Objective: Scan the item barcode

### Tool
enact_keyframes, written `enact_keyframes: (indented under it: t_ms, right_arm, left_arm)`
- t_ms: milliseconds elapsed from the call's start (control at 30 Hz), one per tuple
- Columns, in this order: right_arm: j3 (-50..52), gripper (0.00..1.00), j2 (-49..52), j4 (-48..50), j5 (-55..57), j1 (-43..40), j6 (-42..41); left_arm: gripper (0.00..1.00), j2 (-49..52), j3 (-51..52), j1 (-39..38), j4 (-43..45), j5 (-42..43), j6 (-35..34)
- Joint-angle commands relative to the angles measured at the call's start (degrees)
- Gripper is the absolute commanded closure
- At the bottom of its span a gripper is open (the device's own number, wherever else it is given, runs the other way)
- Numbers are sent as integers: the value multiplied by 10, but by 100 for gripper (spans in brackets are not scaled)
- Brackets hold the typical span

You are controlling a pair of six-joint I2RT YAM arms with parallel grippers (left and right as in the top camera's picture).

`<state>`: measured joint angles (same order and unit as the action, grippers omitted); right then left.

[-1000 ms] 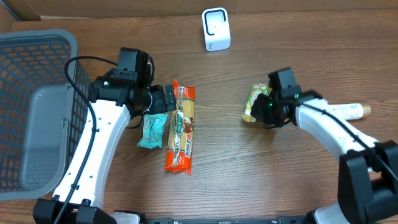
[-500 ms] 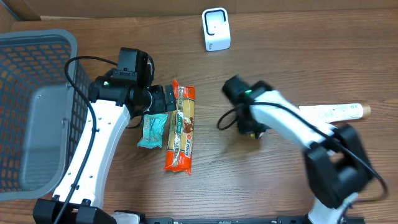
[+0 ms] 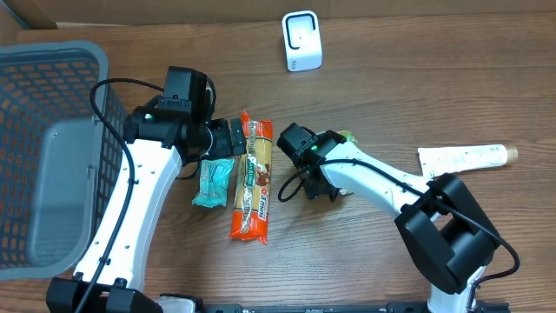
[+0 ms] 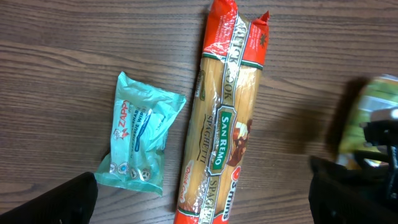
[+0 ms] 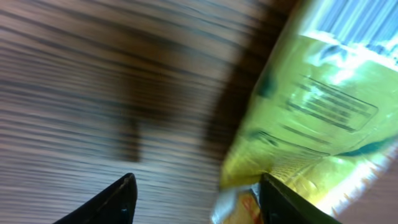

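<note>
My right gripper (image 5: 200, 191) stands spread, the yellow-green packet (image 5: 311, 93) just beside one finger (image 5: 280, 202) on the counter (image 3: 391, 87), right of the spaghetti pack (image 3: 252, 174); it looks light, soft and slippery, so I would pinch a sealed edge, leaving its flat faces free to scan.

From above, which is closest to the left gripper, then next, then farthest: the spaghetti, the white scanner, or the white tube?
From the left gripper:
1. spaghetti, right beside it
2. white scanner, at the back
3. white tube, far right
</note>
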<state>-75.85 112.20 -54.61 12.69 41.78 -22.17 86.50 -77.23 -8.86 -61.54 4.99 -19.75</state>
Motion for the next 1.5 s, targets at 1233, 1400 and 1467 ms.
enact_keyframes:
  t_ms: [1233,1400,1467]
  right_arm:
    - [107,21,-53,91,-263,-202,269]
    - [139,53,-53,122,-271,-202,265]
    - [138,62,-54,122,-293,-202,265]
  left_arm:
    - [0,4,-3,4,1,6,5]
    - [0,4,-3,4,0,6,5]
    - [0,4,-3,4,1,6,5]
